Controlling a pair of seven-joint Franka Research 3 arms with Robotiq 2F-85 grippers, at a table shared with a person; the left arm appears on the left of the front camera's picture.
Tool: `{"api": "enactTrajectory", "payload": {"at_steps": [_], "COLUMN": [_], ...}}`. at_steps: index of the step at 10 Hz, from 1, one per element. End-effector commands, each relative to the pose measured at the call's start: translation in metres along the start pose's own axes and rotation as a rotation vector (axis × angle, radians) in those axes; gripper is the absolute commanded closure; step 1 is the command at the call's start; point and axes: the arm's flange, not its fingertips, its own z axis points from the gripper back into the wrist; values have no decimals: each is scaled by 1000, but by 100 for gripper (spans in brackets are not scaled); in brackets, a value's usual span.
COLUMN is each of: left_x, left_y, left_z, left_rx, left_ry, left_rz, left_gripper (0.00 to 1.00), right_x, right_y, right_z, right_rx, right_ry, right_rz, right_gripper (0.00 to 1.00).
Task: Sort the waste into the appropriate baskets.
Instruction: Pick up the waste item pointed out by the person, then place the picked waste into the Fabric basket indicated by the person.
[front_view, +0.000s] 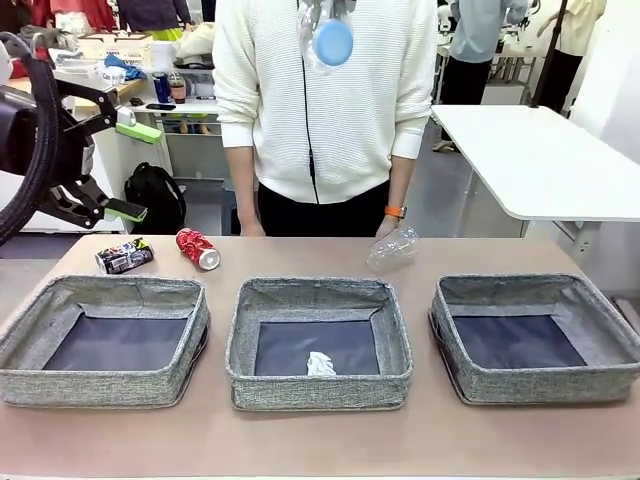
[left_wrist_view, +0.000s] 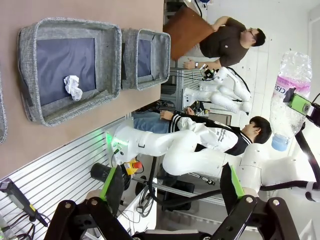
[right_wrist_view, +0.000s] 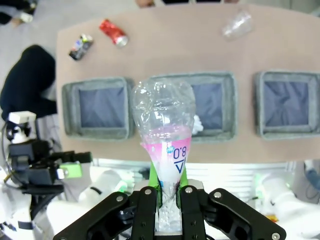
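Observation:
High over the table, my right gripper (right_wrist_view: 168, 197) is shut on the small clear bottle with the pinkish label (right_wrist_view: 165, 125). That bottle (front_view: 328, 38) shows its blue cap at the top of the front view, and the bottle (left_wrist_view: 289, 95) also appears in the left wrist view. My left gripper (front_view: 130, 170) hangs open and holds nothing at the far left, above the table. Three grey baskets (front_view: 100, 385) (front_view: 320, 392) (front_view: 540, 385) stand in a row. The paper ball (front_view: 320, 364) lies in the middle one. The red can (front_view: 197, 249), the dark can (front_view: 124, 256) and the crushed clear bottle (front_view: 392, 247) lie behind the baskets.
A person in a white sweater (front_view: 320, 110) stands at the far edge, one hand (front_view: 386, 227) beside the crushed bottle. A white table (front_view: 540, 160) stands at the back right. Bare tabletop (front_view: 320, 440) runs in front of the baskets.

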Motion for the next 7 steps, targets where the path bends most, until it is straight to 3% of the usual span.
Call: {"api": "enactTrajectory", "payload": {"at_steps": [1,7], "left_x": [0,0], "left_y": [-1,-1], "left_z": [1,1], "left_rx": [-23,-23], "left_ry": [1,1], "left_rz": [-14,-14], "left_gripper": [0,0], "right_x": [0,0], "right_y": [-1,-1], "right_z": [-1,-1], "right_rx": [-4,-4], "right_ry": [-1,-1], "right_rz": [-6,-6], "right_gripper": [86,86]}}
